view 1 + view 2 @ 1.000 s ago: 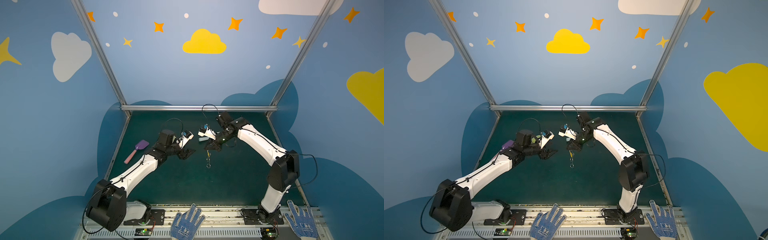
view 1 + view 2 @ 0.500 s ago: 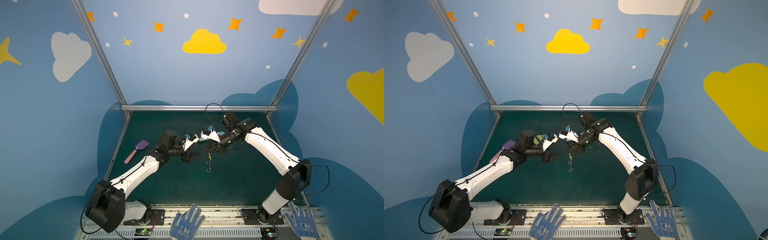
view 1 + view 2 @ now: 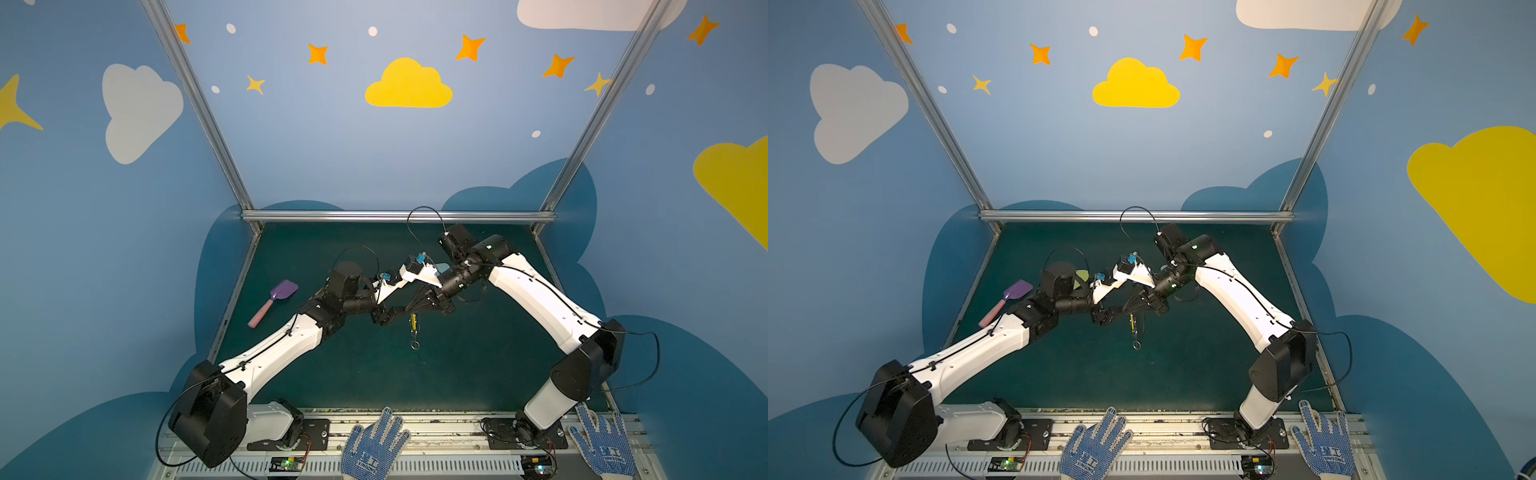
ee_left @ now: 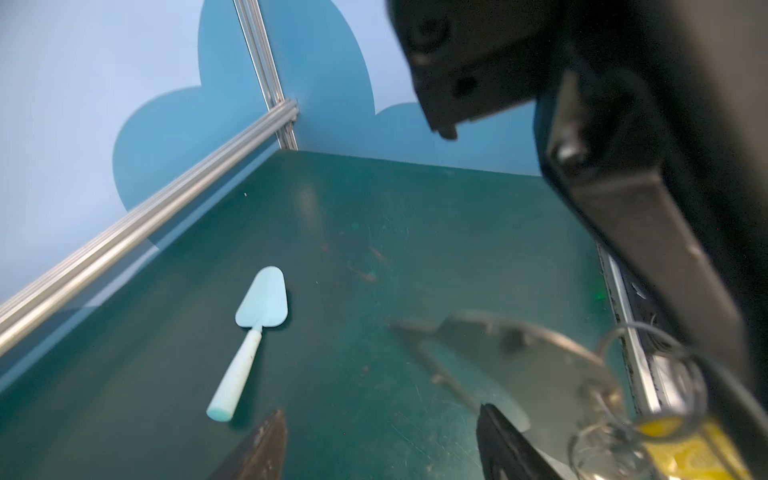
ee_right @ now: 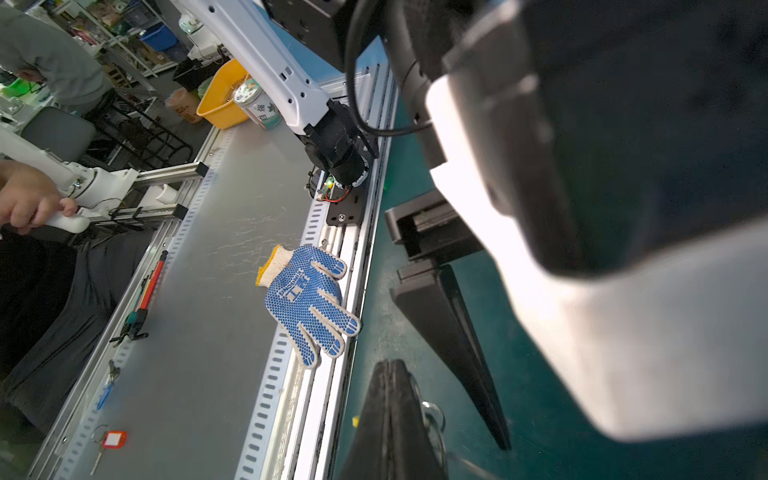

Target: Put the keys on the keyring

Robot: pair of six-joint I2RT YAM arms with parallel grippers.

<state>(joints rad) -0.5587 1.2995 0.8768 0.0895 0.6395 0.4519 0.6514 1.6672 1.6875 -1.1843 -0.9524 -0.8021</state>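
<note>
My right gripper (image 3: 409, 309) is shut at the middle of the table, raised above the green mat, and the keys (image 3: 413, 321) hang under its tips by the yellow tag. In the left wrist view the tag (image 4: 690, 453) joins small rings that pass through the grey keyring (image 4: 523, 361), a blurred plate in the air beside the right finger. A small ring (image 3: 414, 345) dangles lowest. My left gripper (image 3: 395, 314) is open just left of the hanging bunch, and nothing shows between its fingers (image 4: 266, 449). The right wrist view shows the shut right gripper (image 5: 390, 374) with a ring beside it.
A purple shovel with a pink handle (image 3: 274, 299) lies at the left on the mat. A light blue shovel (image 4: 259, 320) lies at the back middle of the mat. A yellow-green piece (image 3: 1081, 276) shows behind the left wrist. Two blue gloves (image 3: 376, 444) (image 3: 602, 444) lie on the front rail.
My left gripper has moved right toward the hanging bunch, and its jaws have widened. The right arm has swung its elbow outward, carrying the bunch slightly left and down.
</note>
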